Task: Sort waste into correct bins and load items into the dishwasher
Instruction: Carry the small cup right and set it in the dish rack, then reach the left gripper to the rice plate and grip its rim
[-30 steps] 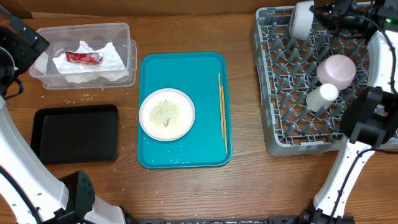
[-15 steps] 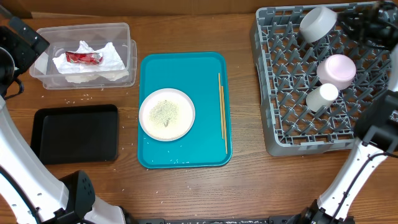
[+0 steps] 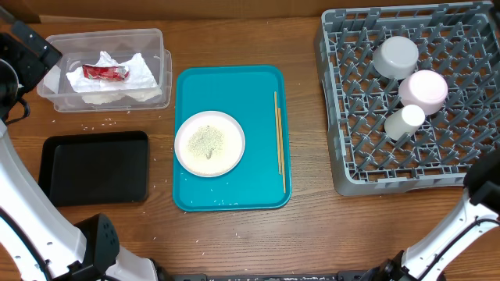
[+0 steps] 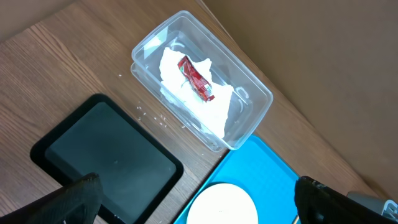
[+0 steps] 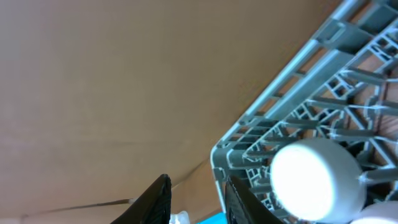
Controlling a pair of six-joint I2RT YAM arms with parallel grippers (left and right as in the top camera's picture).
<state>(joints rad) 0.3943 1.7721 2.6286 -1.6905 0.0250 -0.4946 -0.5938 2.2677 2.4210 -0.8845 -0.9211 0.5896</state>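
The dishwasher rack (image 3: 351,156) fills the right side and holds a white bowl (image 3: 396,56), a pale-pink bowl (image 3: 423,90) and a small white cup (image 3: 405,121). A white plate (image 3: 184,148) strewn with rice grains (image 3: 208,141) lies on the teal tray (image 3: 234,86) beside the chopsticks (image 3: 279,140). The clear tub (image 3: 152,39) contains the napkin (image 3: 117,90) and red wrapper (image 3: 105,72). My right gripper (image 5: 197,180) is open and empty beside the rack's corner, right of the white bowl (image 5: 317,180). My left gripper (image 4: 199,208) hangs wide open, high up by the clear tub.
A shallow black tray (image 3: 94,168) lies at the front left, below the tub. Loose rice grains (image 3: 101,123) dot the wood between them. A brown cardboard wall (image 5: 124,74) stands behind the rack. My right arm's white link (image 3: 461,226) rises at the front right corner.
My right gripper has opened, let go of the white bowl and drawn back out of the overhead view. The bowl has dropped from the rack's far edge into the rack. The left arm is unmoved.
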